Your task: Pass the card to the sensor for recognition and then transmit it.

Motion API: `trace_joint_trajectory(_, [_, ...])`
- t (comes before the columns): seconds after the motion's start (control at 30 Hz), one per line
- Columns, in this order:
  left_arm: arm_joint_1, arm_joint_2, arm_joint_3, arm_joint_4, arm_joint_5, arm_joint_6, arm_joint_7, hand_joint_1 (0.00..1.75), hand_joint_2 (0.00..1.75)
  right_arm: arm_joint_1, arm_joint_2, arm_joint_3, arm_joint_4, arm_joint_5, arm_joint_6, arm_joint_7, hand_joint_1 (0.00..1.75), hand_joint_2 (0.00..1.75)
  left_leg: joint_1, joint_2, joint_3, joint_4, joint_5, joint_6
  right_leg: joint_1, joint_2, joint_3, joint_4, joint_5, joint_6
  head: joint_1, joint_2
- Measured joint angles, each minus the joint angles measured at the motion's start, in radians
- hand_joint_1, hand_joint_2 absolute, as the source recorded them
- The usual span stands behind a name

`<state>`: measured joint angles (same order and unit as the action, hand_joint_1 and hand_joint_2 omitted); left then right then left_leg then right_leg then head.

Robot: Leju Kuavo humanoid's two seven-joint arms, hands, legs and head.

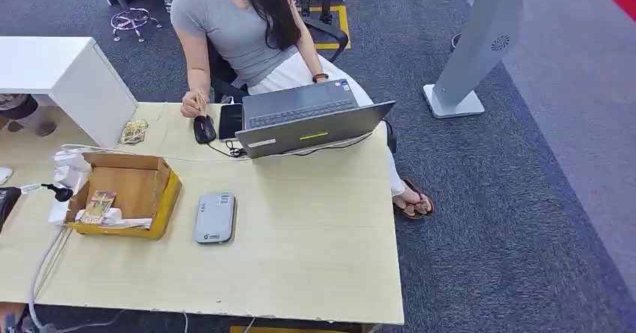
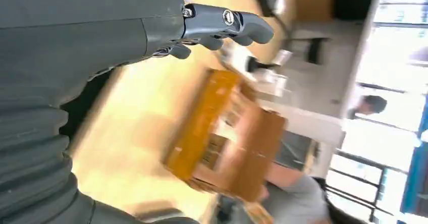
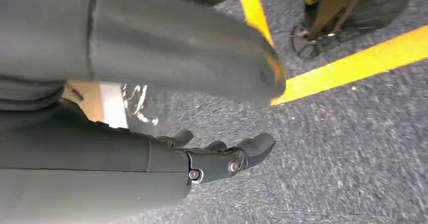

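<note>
Small printed card (image 1: 97,206) lies flat in open yellow-sided cardboard box (image 1: 166,190) on pale wood surface (image 1: 300,235), beside grey slab sensor (image 1: 215,217). Card likely thin, light, stiff; pinch by edge. Left robot hand (image 2: 222,24) loosely spread, empty; right robot hand (image 3: 227,158) empty, hanging over carpet.

An office: desk (image 1: 315,235), laptop (image 1: 311,127), grey carpet (image 1: 510,220).

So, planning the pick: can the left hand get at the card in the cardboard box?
Probably yes: the left hand holds nothing, the cardboard box is open-topped, and the card lies uncovered inside.
</note>
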<state>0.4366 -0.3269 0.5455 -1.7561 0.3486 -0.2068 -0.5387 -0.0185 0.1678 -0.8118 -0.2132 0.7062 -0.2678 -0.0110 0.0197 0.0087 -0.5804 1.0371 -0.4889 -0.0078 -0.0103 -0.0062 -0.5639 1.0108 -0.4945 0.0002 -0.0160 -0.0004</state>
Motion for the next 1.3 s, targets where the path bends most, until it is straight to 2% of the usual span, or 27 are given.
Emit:
trace_joint_trajectory(0.1, [-0.039, -0.001, -0.023, -0.071, -0.031, -0.034, -0.017, 0.0, 1.75, -0.004, 0.0, 0.0, 0.003, 0.043, 0.002, 0.012, 0.0, 1.75, 0.0, 0.0, 0.002, 0.0, 0.0, 0.0, 0.0, 0.0, 0.0, 0.0, 0.0, 0.0, 0.0, 0.0])
trace_joint_trajectory(0.2, [-0.101, 0.024, -0.062, -0.098, -0.087, -0.037, -0.019, 0.0, 1.75, -0.009, 0.0, 0.006, 0.005, 0.078, 0.008, 0.018, 0.0, 1.75, 0.0, 0.0, 0.002, 0.0, 0.0, 0.0, 0.0, 0.0, 0.001, 0.0, 0.001, 0.0, 0.0, 0.0])
trace_joint_trajectory(0.43, [-0.259, 0.105, -0.15, -0.086, -0.178, 0.031, 0.024, 0.0, 1.75, -0.013, 0.0, 0.026, 0.007, 0.131, 0.025, 0.021, 0.0, 1.75, 0.0, 0.0, 0.002, 0.0, 0.002, 0.0, 0.0, 0.0, 0.001, 0.0, 0.001, 0.0, 0.0, 0.0])
trace_joint_trajectory(0.83, [-0.521, 0.195, -0.269, 0.104, -0.36, 0.181, 0.099, 0.0, 1.75, -0.019, 0.0, 0.058, 0.007, 0.186, 0.043, 0.024, 0.0, 1.75, 0.0, 0.001, 0.002, 0.001, 0.002, 0.001, 0.0, 0.001, 0.001, 0.0, 0.003, 0.0, 0.0, 0.0])
trace_joint_trajectory(1.3, [-0.769, 0.282, -0.383, 0.378, -0.69, 0.348, 0.227, 0.0, 1.75, -0.024, -0.002, 0.079, 0.008, 0.227, 0.062, 0.043, 0.0, 1.75, 0.0, 0.002, 0.001, 0.001, 0.003, 0.001, 0.0, 0.002, 0.0, 0.0, 0.004, 0.0, 0.0, 0.0])
